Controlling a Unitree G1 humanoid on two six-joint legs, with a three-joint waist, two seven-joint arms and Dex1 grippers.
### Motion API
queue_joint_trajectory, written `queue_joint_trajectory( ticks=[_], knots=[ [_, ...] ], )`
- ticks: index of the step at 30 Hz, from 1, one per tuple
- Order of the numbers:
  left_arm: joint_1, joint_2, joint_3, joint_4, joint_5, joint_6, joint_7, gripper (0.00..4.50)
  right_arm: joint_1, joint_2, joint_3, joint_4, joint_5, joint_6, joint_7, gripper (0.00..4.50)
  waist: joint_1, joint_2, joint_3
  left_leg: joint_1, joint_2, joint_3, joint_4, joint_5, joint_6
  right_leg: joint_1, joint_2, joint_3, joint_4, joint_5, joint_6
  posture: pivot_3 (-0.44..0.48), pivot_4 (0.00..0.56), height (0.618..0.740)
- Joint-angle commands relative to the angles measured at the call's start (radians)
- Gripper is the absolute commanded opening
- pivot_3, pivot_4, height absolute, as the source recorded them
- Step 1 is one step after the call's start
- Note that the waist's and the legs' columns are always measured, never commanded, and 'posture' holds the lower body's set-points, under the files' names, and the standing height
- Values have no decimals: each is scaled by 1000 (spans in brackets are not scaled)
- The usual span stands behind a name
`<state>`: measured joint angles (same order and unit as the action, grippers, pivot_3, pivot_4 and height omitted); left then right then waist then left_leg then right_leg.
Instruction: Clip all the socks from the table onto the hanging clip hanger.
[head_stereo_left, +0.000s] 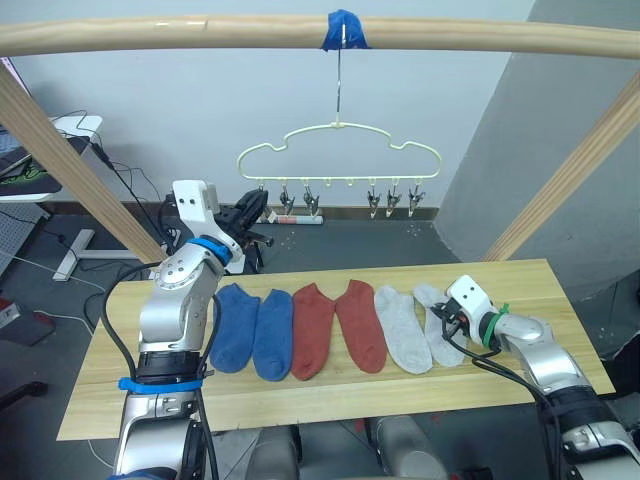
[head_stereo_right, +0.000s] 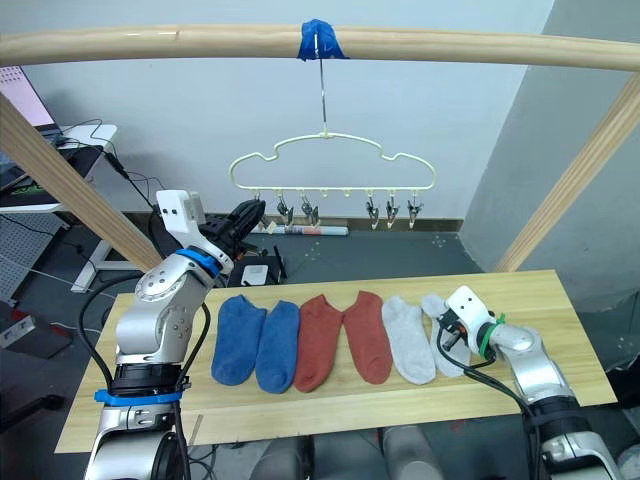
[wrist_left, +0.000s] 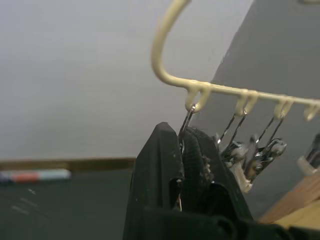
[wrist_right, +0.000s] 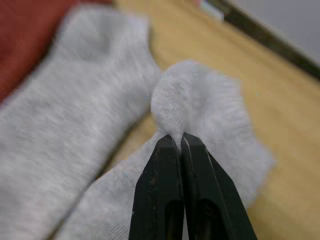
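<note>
Six socks lie in a row on the table (head_stereo_left: 300, 395): two blue (head_stereo_left: 254, 330), two rust red (head_stereo_left: 338, 328), two light grey (head_stereo_left: 402, 328). My right gripper (head_stereo_left: 447, 322) is shut on a bunched fold of the rightmost grey sock (wrist_right: 200, 100), low over the tabletop. The cream clip hanger (head_stereo_left: 340, 150) hangs by its hook from the top pole, its clips (head_stereo_left: 345, 198) bare. My left gripper (head_stereo_left: 255, 205) is raised at the hanger's left end. In the left wrist view it (wrist_left: 181, 134) is shut on the leftmost clip (wrist_left: 187, 117).
A round wooden frame surrounds the scene: a top pole (head_stereo_left: 200, 35) with blue tape (head_stereo_left: 345, 30) at the hook, and slanted poles at left (head_stereo_left: 80, 170) and right (head_stereo_left: 570, 180). A desk with cables (head_stereo_left: 60, 140) stands behind on the left.
</note>
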<state>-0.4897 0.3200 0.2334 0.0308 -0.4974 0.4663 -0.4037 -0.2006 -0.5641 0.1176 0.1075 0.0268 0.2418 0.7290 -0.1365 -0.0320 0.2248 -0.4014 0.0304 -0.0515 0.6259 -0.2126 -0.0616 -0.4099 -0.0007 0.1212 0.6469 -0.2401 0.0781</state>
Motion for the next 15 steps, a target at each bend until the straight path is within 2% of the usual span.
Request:
queue_joint_trajectory(
  ticks=[1,4,8,15],
  knots=[
    [-31,-19,155,-44,-339,385,96,0,41,-7,6,-384,41,-10,21,73,-5,-1,1,0,1,-1,0,0,0,-1,1,0,0,0,1,-66,211,740],
    [-56,-16,210,-51,-486,537,156,0,-1,54,44,-460,16,12,-35,73,-7,-2,1,1,2,-2,0,0,0,0,2,-1,0,0,1,-73,209,740],
    [-87,-43,243,-54,-595,610,250,0,-90,136,114,-441,-22,3,-76,73,-1,-5,3,0,1,-2,1,0,0,0,1,-1,0,0,0,-74,203,740],
    [-109,-76,257,-62,-672,622,342,0,-203,233,173,-335,-60,-36,-112,73,11,-6,3,-1,0,-2,0,-1,-2,-1,-1,-2,-1,0,0,-68,196,740]
  ],
)
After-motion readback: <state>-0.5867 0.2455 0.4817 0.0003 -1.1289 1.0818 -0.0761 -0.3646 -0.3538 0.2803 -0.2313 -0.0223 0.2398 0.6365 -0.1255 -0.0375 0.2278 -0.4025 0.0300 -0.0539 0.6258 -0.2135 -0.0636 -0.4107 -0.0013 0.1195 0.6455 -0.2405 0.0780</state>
